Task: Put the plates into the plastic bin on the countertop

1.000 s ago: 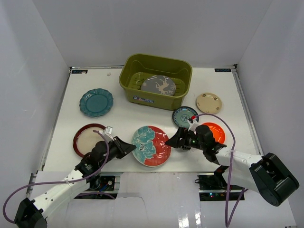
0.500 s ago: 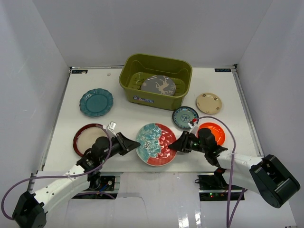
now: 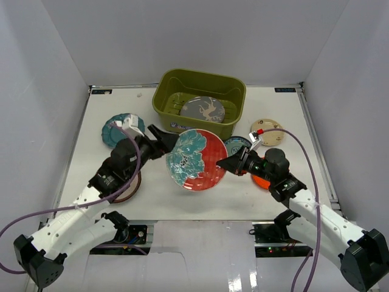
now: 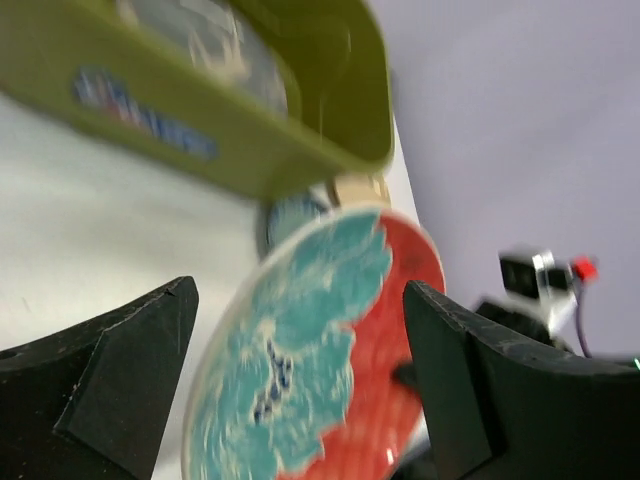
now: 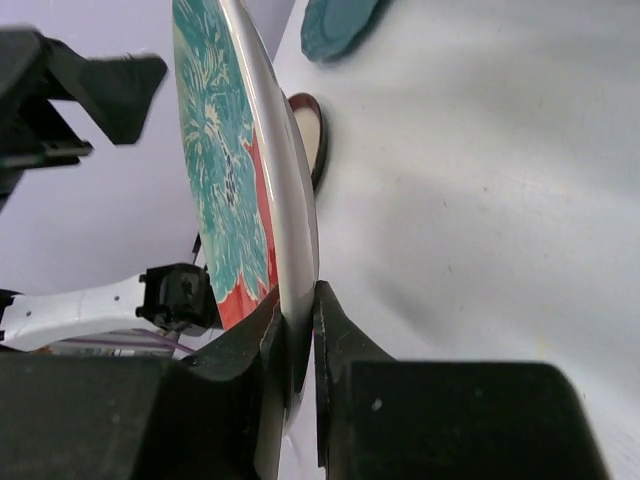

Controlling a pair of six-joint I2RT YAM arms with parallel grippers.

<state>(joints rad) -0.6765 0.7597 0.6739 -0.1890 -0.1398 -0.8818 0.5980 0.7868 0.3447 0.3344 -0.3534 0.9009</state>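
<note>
Raised floral plate (image 3: 196, 159) off counter (image 3: 164, 201), tilted. Clamped at rim by right claw (image 3: 222, 163); freed, apparently, by wide-open left claw (image 3: 172, 143). Swing over bin (image 3: 200, 125), lower flat.

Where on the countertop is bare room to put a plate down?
Bare: the near middle of the countertop between the arms, and the far left corner beside the plastic bin. Crowded: the right side, where the small teal patterned plate, the beige plate and the right gripper holding the floral plate sit close.
</note>
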